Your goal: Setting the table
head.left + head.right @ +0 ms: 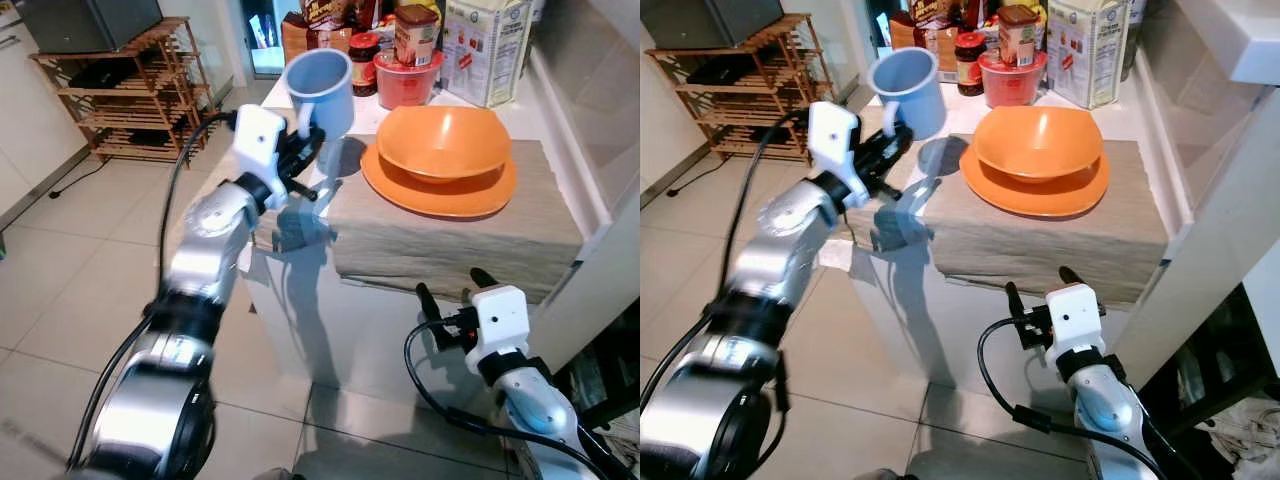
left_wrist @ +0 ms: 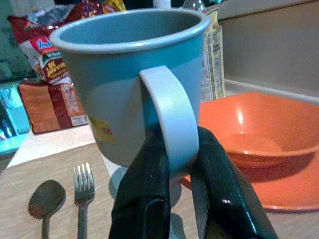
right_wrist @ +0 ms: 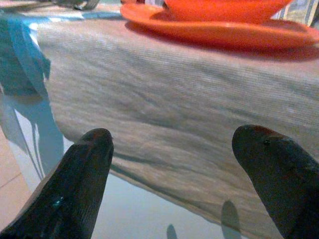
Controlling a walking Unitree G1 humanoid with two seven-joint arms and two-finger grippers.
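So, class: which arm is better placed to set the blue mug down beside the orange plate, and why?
The left. Its left gripper already clamps the mug by the handle above the placemat; the right gripper hangs open below the table edge.

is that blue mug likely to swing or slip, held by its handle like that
Probably rigid and light: the mug looks empty. Held by the left gripper only at the handle, it may pivot. The smooth finish could slip between the fingers, so set it down slowly.

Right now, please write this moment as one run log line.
left hand: holds light blue mug by handle | right hand: open, idle | orange bowl: on orange plate
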